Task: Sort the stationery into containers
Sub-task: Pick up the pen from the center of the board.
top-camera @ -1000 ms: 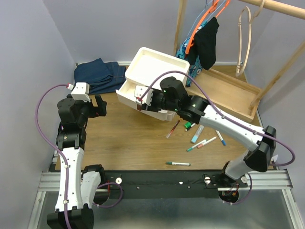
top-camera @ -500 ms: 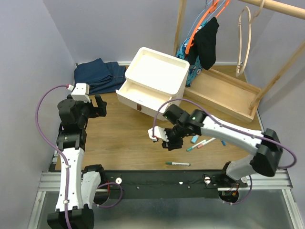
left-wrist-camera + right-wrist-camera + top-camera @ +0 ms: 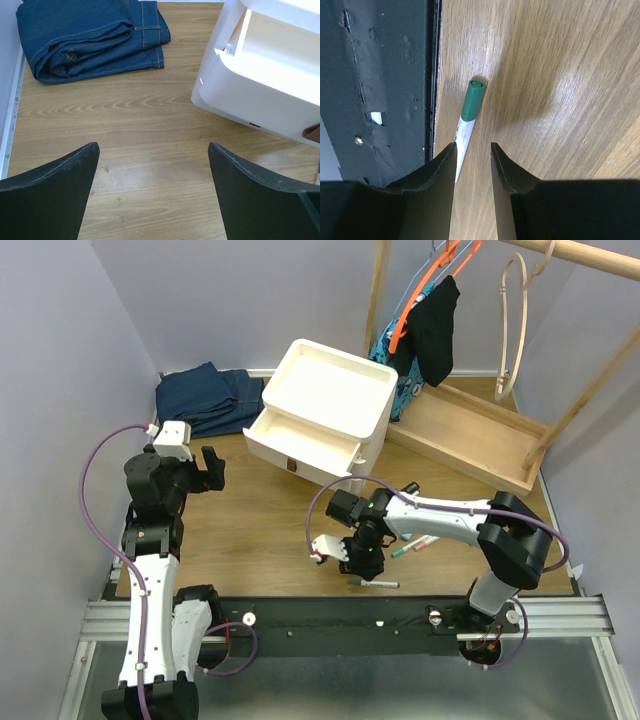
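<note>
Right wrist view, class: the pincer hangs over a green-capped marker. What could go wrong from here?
1. The green-capped marker lies along the table's black edge rail; a nudge may roll it against the rail, out of easy reach.
2. The right pincer looks offset: the marker's body runs under the left finger, not through the gap, so closing may pinch or flick it.

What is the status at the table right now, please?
Left gripper open, idle. Right gripper partly open, empty, above green-capped marker. Top drawer open. Nothing in the way.
</note>
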{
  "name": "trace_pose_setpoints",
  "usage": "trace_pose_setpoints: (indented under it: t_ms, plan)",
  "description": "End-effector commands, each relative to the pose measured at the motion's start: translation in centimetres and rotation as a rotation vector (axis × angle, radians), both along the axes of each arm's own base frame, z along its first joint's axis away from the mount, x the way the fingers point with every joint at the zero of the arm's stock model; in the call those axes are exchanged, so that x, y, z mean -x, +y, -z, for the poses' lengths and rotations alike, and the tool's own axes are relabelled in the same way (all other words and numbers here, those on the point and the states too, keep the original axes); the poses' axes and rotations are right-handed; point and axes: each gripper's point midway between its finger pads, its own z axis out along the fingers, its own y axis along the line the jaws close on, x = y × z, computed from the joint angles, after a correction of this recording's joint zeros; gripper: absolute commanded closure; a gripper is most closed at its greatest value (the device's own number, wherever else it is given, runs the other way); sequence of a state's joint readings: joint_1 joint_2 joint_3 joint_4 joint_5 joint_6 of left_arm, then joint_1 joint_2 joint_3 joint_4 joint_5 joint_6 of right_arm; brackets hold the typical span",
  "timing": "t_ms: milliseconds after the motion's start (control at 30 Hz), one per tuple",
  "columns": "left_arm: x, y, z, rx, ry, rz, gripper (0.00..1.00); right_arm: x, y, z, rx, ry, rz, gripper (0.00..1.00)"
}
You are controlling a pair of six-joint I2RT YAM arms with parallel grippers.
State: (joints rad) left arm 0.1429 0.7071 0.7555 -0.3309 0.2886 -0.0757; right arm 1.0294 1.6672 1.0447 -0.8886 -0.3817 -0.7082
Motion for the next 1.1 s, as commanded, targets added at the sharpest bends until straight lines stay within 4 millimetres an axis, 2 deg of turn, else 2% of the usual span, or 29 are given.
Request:
trace_pose_setpoints:
  t_ms: [0, 367, 500, 600, 733, 800, 833, 900, 933, 1000, 1033, 1067]
  plan:
    - [0.3, 0.1, 0.4, -0.006, -0.004, 0.0, 0.01, -0.1, 0.7, 0.1, 0.028, -0.018, 0.011, 0.59]
    - [-0.1, 0.5, 1.5, -0.02, 0.019, -0.012, 0.01, 1.4, 0.8, 0.9, 0.061, -0.026, 0.022, 0.57]
    - [-0.2, 0.6, 1.6, -0.026, 0.02, -0.018, 0.01, 1.6, 0.5, 2.1, 0.086, -0.083, 0.051, 0.57]
    - [-0.2, 0.8, 1.7, -0.031, 0.023, -0.026, 0.01, 1.0, 0.6, 3.0, 0.093, -0.157, 0.081, 0.6]
    - [0.1, 0.8, 2.2, -0.03, 0.032, -0.026, 0.01, 1.0, 0.6, 4.0, 0.112, -0.211, 0.09, 0.66]
    - [0.3, 0.8, 2.3, -0.03, 0.035, -0.027, 0.01, 1.1, 0.6, 4.4, 0.113, -0.216, 0.077, 0.75]
    - [0.3, 0.7, 2.4, -0.027, 0.039, -0.027, 0.01, 1.2, 0.6, 4.5, 0.115, -0.216, 0.069, 0.86]
    - [0.4, 0.7, 2.3, -0.026, 0.035, -0.025, 0.01, 0.9, 1.0, 4.2, 0.112, -0.228, 0.062, 0.94]
    - [0.4, 0.7, 2.4, -0.029, 0.037, -0.024, 0.01, 0.4, 2.0, 3.5, 0.087, -0.241, 0.063, 0.99]
    - [0.5, 0.6, 2.0, -0.035, 0.025, -0.018, 0.01, -0.8, 2.8, 2.5, 0.072, -0.294, 0.042, 0.99]
    - [0.5, 0.5, 1.9, -0.036, 0.022, -0.007, 0.01, -2.3, 4.8, 0.8, 0.015, -0.331, 0.053, 0.99]
    - [0.5, 0.4, 1.6, -0.044, 0.016, 0.001, 0.01, -3.1, 5.6, -0.1, -0.002, -0.338, 0.052, 0.99]
